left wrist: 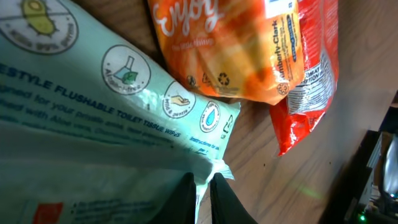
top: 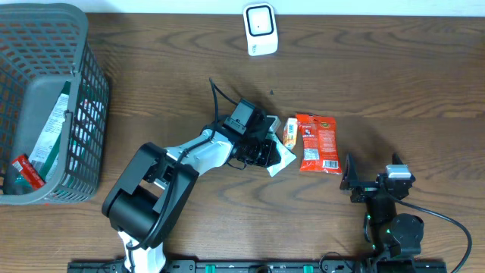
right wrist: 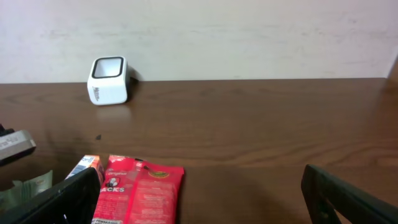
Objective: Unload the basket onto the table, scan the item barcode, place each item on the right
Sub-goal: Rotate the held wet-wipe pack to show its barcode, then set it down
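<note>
overhead / left pincer (top: 264, 150): mine, clamped on the edge of the pale green wipes pack (top: 282, 161), which lies mid-worktop (top: 394, 83).
overhead / scanner (top: 260, 29): at the far edge, well apart from the pack and almost straight beyond it. I judge the carry must run that way.
overhead / right pincer (top: 371, 177): gaping and empty, near the red snack bag (top: 318, 142). It sits farther from the pack than my left.
left wrist / grip: my fingers (left wrist: 185, 198) are pinched together on the pack's crimped corner. Its long axis runs away up-left, and the orange pack (left wrist: 230, 43) lies over its far edge.
left wrist / barcode: none visible on this face.
right wrist / wipes pack: only a green sliver at the left border; the scanner stands far beyond it, up against the wall.
</note>
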Motion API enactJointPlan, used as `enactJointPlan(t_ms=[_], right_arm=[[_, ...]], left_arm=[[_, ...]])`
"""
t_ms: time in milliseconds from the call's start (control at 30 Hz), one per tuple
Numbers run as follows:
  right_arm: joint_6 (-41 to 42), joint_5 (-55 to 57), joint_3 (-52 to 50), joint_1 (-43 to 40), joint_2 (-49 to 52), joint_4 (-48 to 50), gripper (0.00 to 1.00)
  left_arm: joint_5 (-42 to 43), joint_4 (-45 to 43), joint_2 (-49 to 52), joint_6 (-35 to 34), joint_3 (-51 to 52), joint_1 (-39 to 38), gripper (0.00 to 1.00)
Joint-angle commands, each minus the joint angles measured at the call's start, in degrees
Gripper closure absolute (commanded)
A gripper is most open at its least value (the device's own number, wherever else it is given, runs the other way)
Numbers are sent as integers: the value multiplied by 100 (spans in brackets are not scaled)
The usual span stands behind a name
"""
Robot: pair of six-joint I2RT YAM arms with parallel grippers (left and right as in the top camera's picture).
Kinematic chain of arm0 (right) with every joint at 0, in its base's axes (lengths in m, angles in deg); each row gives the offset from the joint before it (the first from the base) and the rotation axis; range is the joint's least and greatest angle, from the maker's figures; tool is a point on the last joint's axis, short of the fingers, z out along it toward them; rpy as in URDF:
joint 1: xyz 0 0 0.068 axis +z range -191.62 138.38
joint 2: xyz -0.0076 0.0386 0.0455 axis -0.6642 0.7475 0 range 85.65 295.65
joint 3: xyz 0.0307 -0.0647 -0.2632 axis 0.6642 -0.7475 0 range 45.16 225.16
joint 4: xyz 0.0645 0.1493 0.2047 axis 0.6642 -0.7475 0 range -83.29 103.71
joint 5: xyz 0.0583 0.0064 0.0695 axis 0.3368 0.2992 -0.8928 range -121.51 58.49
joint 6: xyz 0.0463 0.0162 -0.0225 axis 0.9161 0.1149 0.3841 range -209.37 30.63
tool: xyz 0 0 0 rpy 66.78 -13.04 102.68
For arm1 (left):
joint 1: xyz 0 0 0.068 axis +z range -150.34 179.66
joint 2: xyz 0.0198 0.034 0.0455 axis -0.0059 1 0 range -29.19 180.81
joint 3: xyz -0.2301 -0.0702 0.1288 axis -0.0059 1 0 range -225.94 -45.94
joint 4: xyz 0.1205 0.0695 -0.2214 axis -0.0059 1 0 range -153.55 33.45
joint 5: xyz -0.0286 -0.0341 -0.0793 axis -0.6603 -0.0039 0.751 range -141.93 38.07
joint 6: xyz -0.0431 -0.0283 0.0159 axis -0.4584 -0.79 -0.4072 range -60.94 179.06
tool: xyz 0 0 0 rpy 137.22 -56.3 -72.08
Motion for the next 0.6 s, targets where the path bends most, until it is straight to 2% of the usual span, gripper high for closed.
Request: enactJointPlan(t_ms=[0, 200, 400, 567], right_arm=[[94, 57, -4, -31, -24, -15, 1], [94, 57, -4, -31, -24, -15, 1], [94, 57, -4, -31, -24, -15, 1], [94, 57, -4, -31, -24, -15, 1]], left_arm=[[-50, 144, 160, 127, 76, 2, 88], [-55, 442, -33, 310, 76, 20, 88], [-79, 721, -750, 317, 74, 142, 87], [-667, 896, -1169, 313, 74, 136, 87]])
